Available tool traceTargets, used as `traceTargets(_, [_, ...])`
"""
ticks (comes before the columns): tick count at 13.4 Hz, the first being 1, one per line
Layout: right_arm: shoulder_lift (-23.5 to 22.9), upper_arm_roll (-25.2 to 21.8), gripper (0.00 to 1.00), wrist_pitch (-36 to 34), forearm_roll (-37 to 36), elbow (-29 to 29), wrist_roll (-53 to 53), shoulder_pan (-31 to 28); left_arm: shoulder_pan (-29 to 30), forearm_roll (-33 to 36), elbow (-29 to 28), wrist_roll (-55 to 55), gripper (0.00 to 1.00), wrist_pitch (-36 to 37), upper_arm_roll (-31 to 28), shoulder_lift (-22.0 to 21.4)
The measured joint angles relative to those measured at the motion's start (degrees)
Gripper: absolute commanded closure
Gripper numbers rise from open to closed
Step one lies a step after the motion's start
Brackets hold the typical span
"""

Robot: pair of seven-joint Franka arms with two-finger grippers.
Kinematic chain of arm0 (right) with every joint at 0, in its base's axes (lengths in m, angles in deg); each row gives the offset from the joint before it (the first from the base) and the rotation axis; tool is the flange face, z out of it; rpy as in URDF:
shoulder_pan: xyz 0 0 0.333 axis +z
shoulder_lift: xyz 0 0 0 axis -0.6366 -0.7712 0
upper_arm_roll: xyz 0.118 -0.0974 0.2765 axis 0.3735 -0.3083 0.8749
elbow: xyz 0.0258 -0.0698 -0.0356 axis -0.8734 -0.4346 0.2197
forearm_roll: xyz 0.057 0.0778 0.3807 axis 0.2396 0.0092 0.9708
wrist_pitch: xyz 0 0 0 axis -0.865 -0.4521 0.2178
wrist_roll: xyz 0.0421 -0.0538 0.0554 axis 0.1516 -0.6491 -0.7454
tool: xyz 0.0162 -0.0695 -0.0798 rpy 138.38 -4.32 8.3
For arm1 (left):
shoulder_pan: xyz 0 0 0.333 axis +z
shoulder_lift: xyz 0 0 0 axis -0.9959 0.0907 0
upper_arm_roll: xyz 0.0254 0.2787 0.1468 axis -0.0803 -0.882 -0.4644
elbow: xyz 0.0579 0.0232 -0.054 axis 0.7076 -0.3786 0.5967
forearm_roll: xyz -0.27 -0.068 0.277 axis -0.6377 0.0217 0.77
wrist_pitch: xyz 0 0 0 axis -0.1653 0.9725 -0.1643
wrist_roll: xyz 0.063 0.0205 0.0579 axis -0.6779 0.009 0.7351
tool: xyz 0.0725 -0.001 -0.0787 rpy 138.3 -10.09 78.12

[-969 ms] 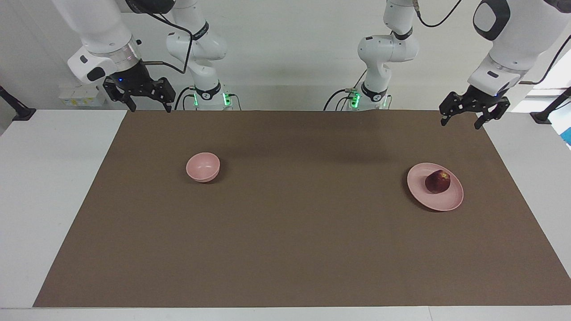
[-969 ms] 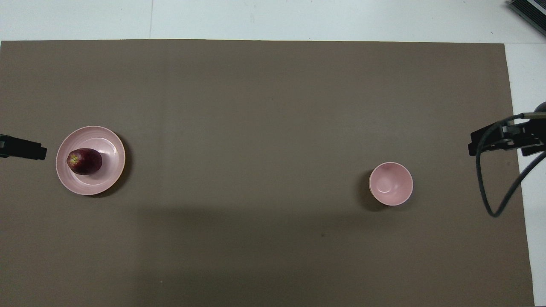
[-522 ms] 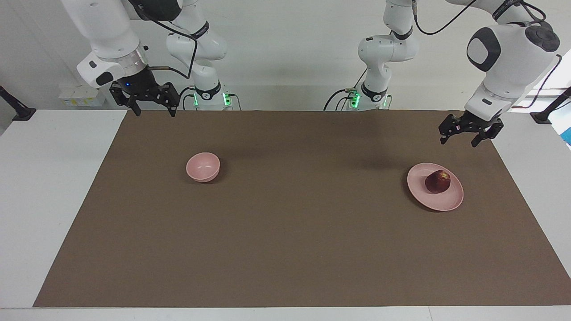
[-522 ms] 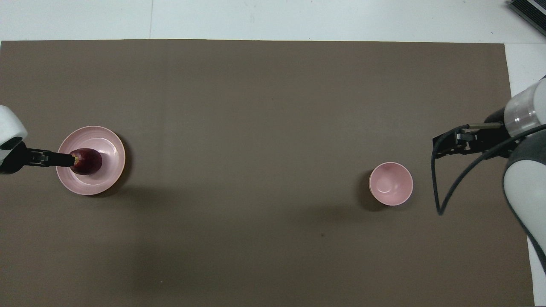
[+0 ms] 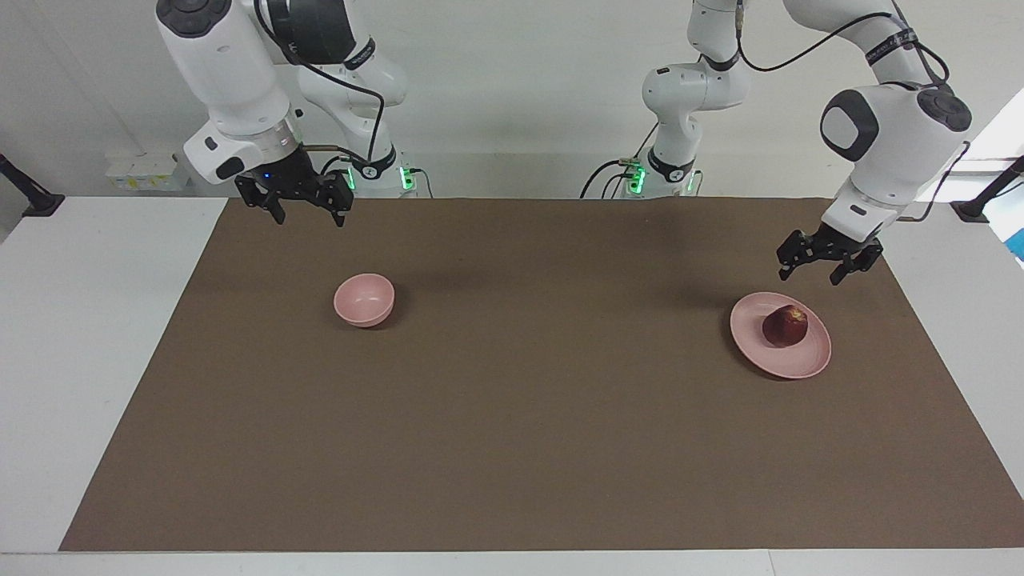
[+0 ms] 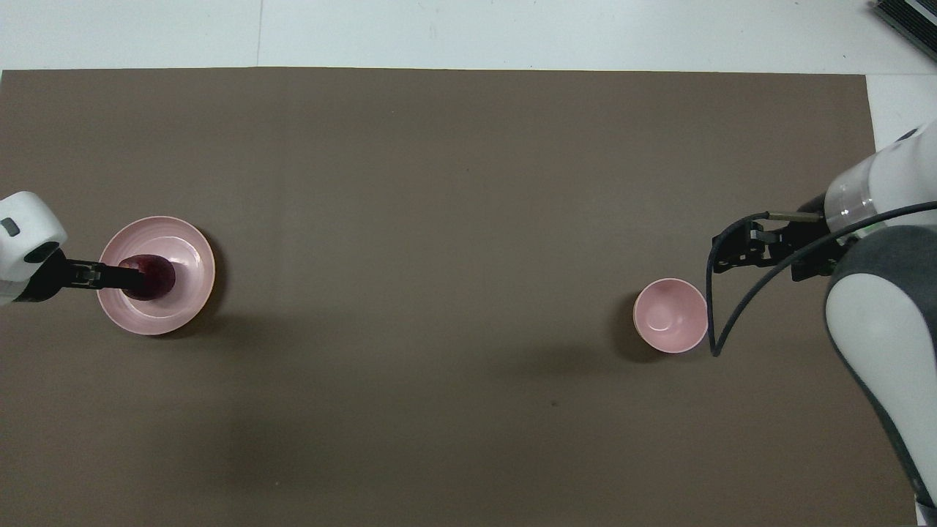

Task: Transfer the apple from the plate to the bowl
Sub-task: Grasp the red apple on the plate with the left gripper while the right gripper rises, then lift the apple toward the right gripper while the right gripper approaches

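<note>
A brown mat covers most of the white tabletop, bare white strips showing around its edges. A dark clamp stand sits at nine o'clock, another at three o'clock. A dark device corner shows at two o'clock overhead.
</note>
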Motion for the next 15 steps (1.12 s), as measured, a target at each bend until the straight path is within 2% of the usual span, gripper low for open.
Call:
traceTargets(2, [-2.20, -0.01, 0.00, 1.01, 1.51, -0.70, 2.15, 0.37, 0.79, -0.01, -0.27, -0.92, 0.00, -2.60, -0.03, 1.86])
traceTargets(3, [-3.23, -0.01, 0.00, 1.73, 2.28, -0.86, 3.88, 0.76, 1.07, -0.01, -0.86, -1.05, 0.11, -4.09, -0.03, 2.47])
traceTargets(4, [-4.07, -0.01, 0.00, 2.70, 3.51, -1.17, 6.32, 1.38, 1.13, -0.05, -1.54, -1.09, 0.31, -5.20, -0.03, 2.80])
traceTargets(5, [-4.63, 0.00, 0.00, 3.95, 4.98, -1.70, 8.78, 2.22, 1.13, -0.09, -1.95, -1.11, 0.60, -5.65, 0.05, 2.90])
traceTargets(6, [-4.88, 0.01, 0.00, 5.15, 6.16, -2.43, 11.18, 3.18, 1.11, -0.10, -2.01, -1.12, 0.85, -5.87, 0.16, 2.80])
traceTargets(7, [-5.03, 0.02, 0.00, 5.77, 7.39, -3.01, 13.58, 4.09, 1.10, -0.10, -2.01, -1.13, 0.97, -5.96, 0.21, 2.73])
traceTargets(8, [-5.31, 0.03, 0.00, 6.30, 9.34, -3.43, 15.87, 4.85, 1.09, -0.10, -2.01, -1.17, 1.00, -6.06, 0.22, 2.74])
traceTargets(12, [-6.24, 0.03, 0.00, 7.65, 16.43, -3.76, 22.89, 6.54, 0.92, -0.10, -1.22, -1.47, 1.00, -4.99, 0.82, 2.42])
traceTargets(14, [-6.24, 0.06, 0.00, 8.92, 20.34, -3.76, 27.22, 8.07, -0.16, -1.99, 0.63, -1.49, 1.00, -0.31, 1.66, 0.48])
traceTargets(15, [-6.25, 0.07, 0.00, 9.61, 22.33, -3.78, 29.39, 8.99, -1.46, -5.54, 1.74, -1.53, 1.00, 2.57, 1.80, -1.12])
